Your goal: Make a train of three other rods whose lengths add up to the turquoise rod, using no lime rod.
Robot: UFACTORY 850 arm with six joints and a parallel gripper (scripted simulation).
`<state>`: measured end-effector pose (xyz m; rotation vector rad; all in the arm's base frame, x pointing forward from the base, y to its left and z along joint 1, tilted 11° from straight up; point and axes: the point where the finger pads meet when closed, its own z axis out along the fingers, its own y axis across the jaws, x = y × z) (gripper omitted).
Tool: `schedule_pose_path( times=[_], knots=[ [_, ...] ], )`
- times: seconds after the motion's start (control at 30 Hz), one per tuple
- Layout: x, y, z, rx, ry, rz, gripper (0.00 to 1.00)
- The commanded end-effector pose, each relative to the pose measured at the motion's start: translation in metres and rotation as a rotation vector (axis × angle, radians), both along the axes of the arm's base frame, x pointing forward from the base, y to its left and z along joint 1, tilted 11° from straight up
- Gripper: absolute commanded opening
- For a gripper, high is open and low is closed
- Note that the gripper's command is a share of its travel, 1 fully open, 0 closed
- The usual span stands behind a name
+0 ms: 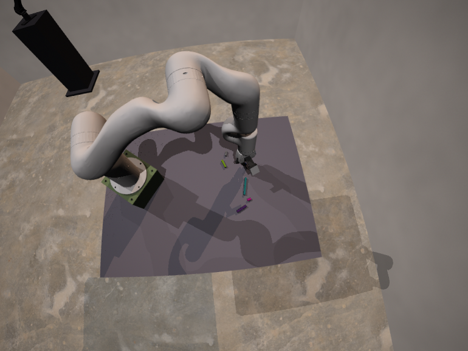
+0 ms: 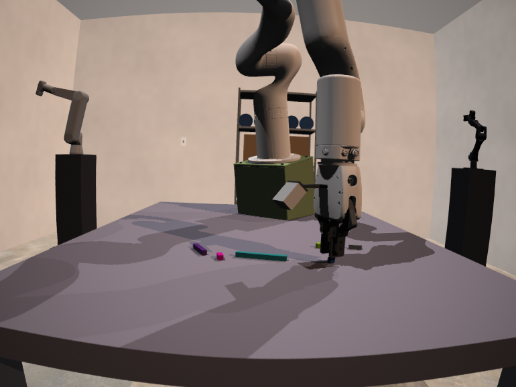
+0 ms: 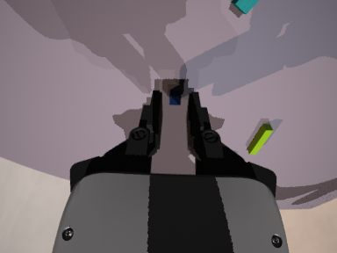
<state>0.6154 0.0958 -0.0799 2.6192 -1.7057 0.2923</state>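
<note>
My gripper [image 2: 332, 254] [image 3: 175, 104] is open with a narrow gap, low over the table. A small blue rod [image 2: 332, 260] [image 3: 175, 100] is between or just below its fingertips, with space on both sides in the wrist view. The turquoise rod [image 1: 245, 186] [image 2: 261, 256] [image 3: 246, 3] lies flat. The small magenta rod [image 1: 248, 198] [image 2: 220, 256] lies beyond its far end, apart from it. The purple rod [image 1: 241, 208] [image 2: 200, 249] lies near the magenta one at another angle. The grey rod [image 1: 226, 153] [image 2: 354, 246] lies apart. In the top view the arm hides the blue rod.
The lime rod [image 1: 223, 164] [image 2: 317, 245] [image 3: 261, 139] lies on the table [image 1: 151, 245] [image 2: 187, 316] between the gripper and the arm's base, near the grey rod. The green base block [image 1: 145, 189] [image 2: 262, 191] stands farther off. Shadows of the arm cross the table.
</note>
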Motion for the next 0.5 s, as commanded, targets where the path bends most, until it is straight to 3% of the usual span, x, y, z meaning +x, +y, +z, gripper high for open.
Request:
schedule_pose_path(
  times=[0.0,0.47],
  knots=[
    [0.001,0.0002,-0.0001,0.0,-0.002,0.0,0.24],
    [0.0025,-0.0008,-0.0091,0.0,-0.002,0.0,0.24]
  ],
)
